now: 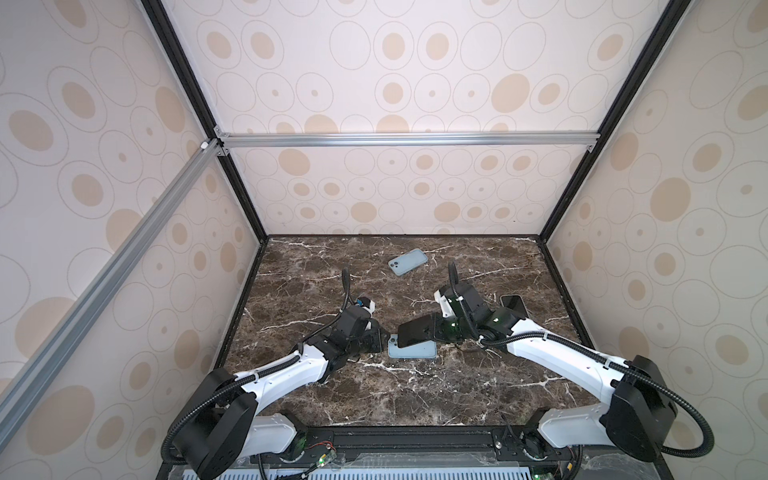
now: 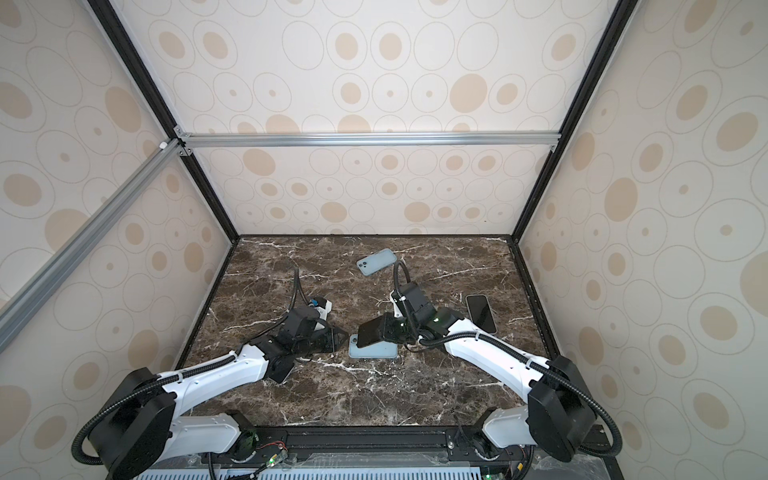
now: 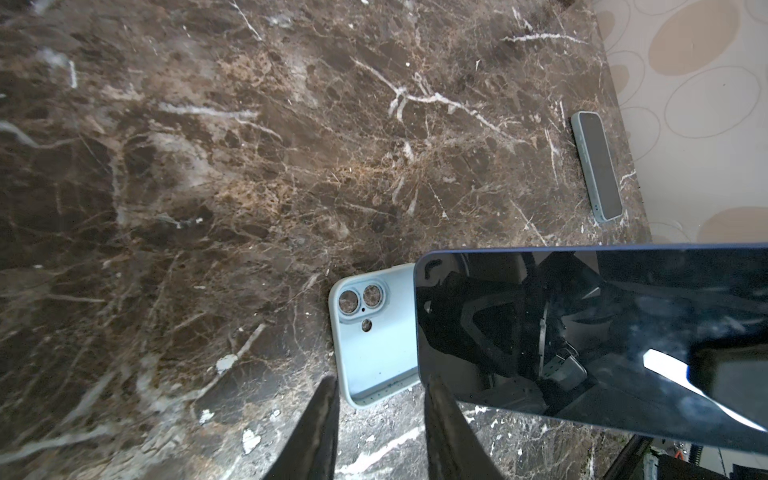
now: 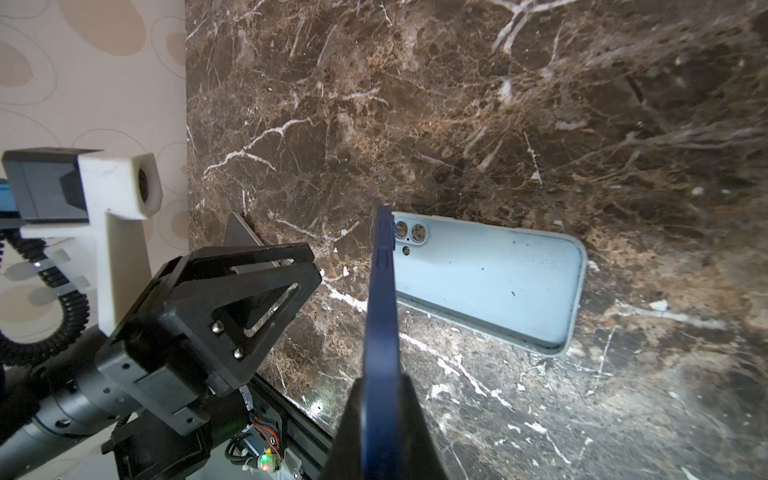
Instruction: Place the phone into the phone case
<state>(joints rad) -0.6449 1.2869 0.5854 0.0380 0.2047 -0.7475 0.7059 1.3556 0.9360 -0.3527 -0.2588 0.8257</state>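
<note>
While the right gripper [image 4: 381, 392] pinches the dark phone [image 1: 415, 330], tilted above the pale-blue phone case [image 1: 411, 353] lying open-side-up on the table [image 1: 374, 395], and the left gripper [image 3: 380, 380] hovers parted, empty, at its camera end, a skewed descent may shove the unpinned case aside.

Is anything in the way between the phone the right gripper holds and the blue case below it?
Nothing visible. The case lies open and empty under the phone in the right gripper; the left gripper sits beside its camera end.
</note>
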